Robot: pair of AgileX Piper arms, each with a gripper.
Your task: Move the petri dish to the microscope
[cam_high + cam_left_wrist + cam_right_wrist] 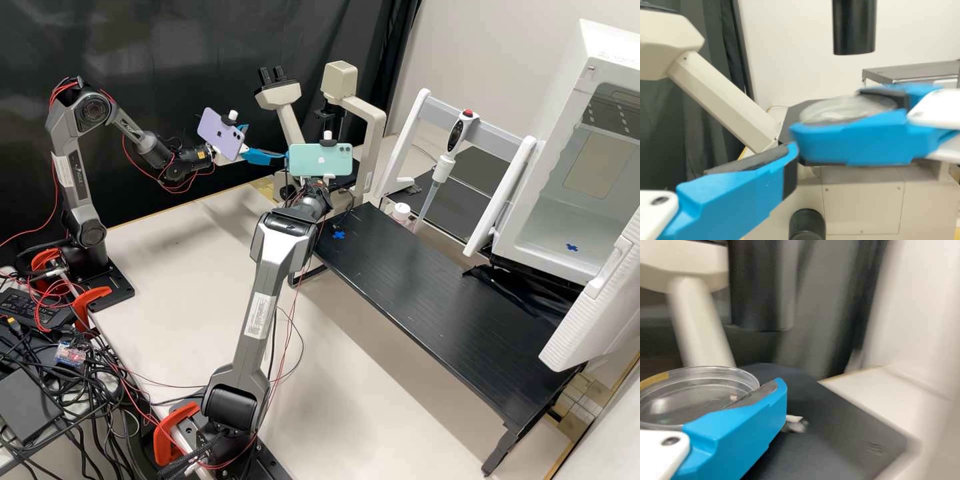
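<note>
Holding the clear, round petri dish (697, 397) in the right gripper (316, 187), pinched between blue fingers, at the beige microscope (377, 127). Lower than the black tube (855, 27), and seemingly just above the dark stage (820, 450), though hard to be sure from these angles. Nearby, with the left gripper (267, 143) open, its blue fingers apart.

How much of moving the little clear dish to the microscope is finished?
Quite a lot, it seems. Already done: the petri dish is picked up and close to the microscope stage. In hand: the right gripper holds it. Left: probably setting it on the stage, below the black tube, and letting go.
</note>
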